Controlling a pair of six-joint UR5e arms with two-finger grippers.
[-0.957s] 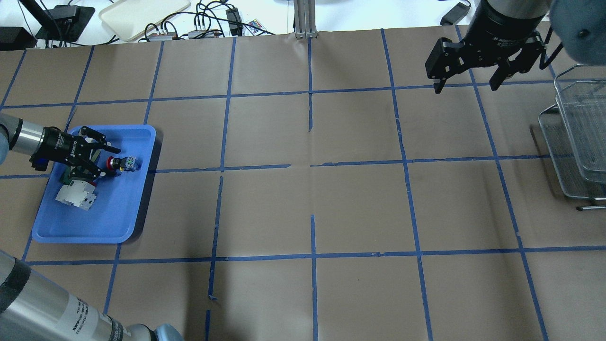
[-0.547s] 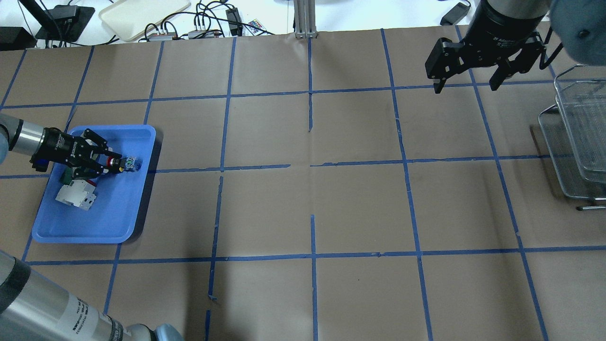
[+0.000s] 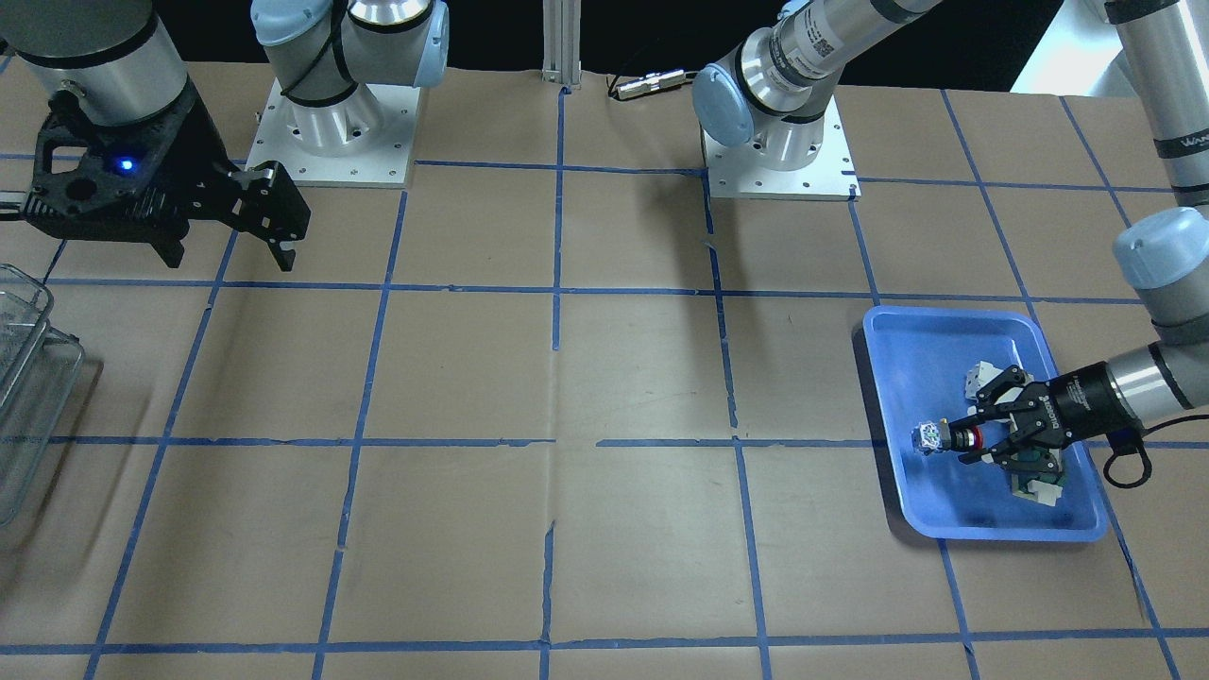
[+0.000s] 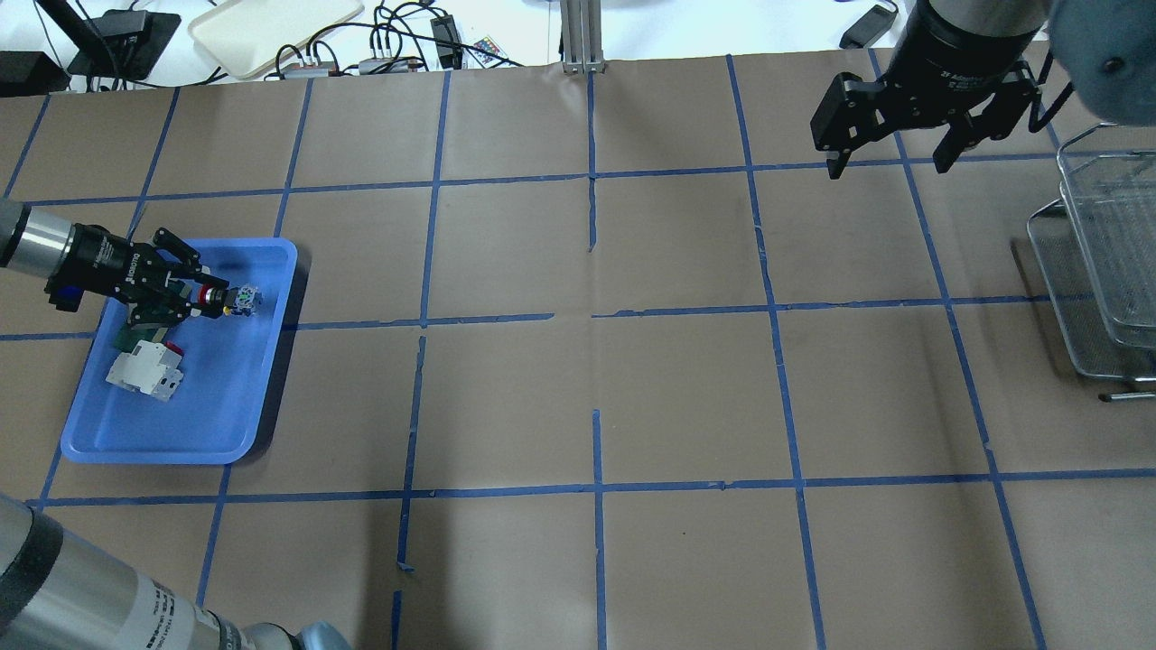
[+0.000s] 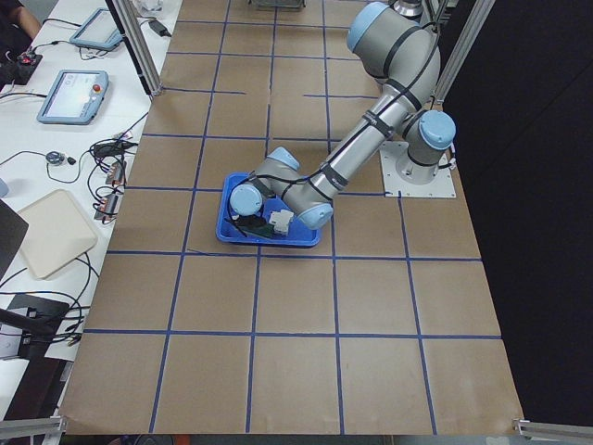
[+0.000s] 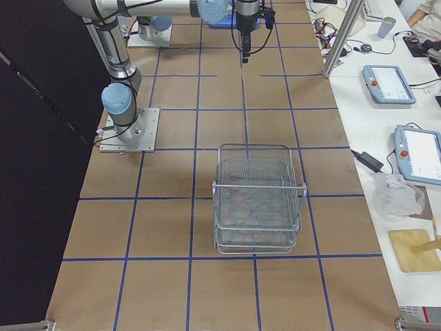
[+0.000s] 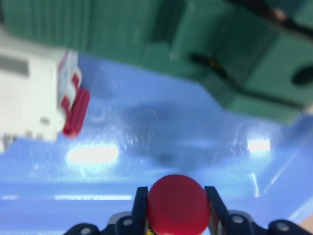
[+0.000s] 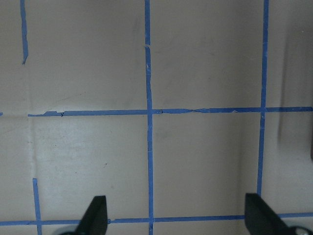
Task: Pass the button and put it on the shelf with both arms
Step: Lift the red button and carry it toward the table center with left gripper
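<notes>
Going by the overhead view: the left gripper [image 4: 206, 296] is over the blue tray [image 4: 181, 433], which sits at about 9 o'clock on the table [image 4: 596, 397]. Its fingers are pinched tight onto the button [image 4: 237, 298]. The red head points back toward the wrist, and the blue-and-white block sticks out past the fingertips toward 3 o'clock. The button sits at roughly 1 o'clock from the tray's centre. On the left wrist cam the red head is dead centre at the bottom of the picture, with the two finger pads [image 7: 213, 208] hugging it on either side. I honestly can't tell whether the button is resting on the tray floor or is just off it.

Also in the tray is a white-and-red breaker block [image 4: 144, 372], at around 8 o'clock from the tray's centre. A green part [image 4: 126, 336] lies right by it at its 11 o'clock, partly tucked under the gripper. Neither one touches the button.

The right gripper [image 4: 890, 165] hangs at about 1 o'clock over the table, jaws spread wide. Its wrist cam shows just brown paper and blue tape lines [image 8: 149, 112] between the two fingertips.

The shelf [image 4: 1097, 271] stands at the table's 3 o'clock edge, near the right gripper at its 4 o'clock and well apart from the button.
</notes>
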